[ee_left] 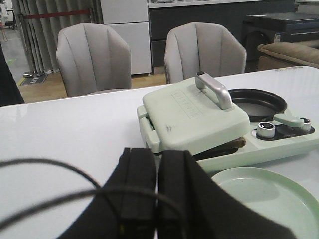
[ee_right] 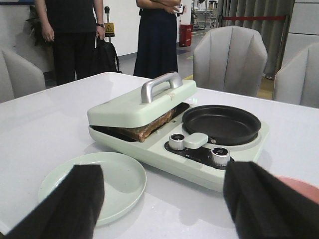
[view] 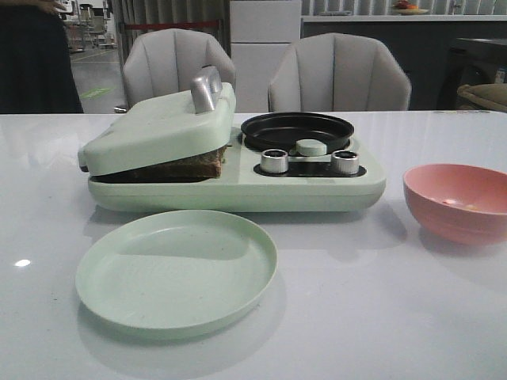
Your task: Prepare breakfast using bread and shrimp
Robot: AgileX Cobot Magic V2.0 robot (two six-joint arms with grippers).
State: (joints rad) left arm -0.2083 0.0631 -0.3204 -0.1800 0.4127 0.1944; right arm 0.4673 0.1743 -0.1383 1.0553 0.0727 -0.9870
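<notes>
The bread (view: 194,168) lies inside the pale green sandwich maker (view: 238,190). Only its brown crust edge shows under the lid (view: 158,131), which rests tilted on it. The same crust shows in the left wrist view as bread (ee_left: 234,144) and in the right wrist view as bread (ee_right: 149,128). No shrimp is in view. My left gripper (ee_left: 157,154) is nearly shut, back from the maker's hinge side. My right gripper (ee_right: 162,172) stands wide open and empty, in front of the knobs. Neither gripper appears in the front view.
A round green plate (view: 103,297) sits in front of the maker. The maker's right half holds a black round pan (view: 297,131) and two metal knobs (view: 274,161). A pink bowl (view: 455,214) stands at the right. Chairs stand behind the table.
</notes>
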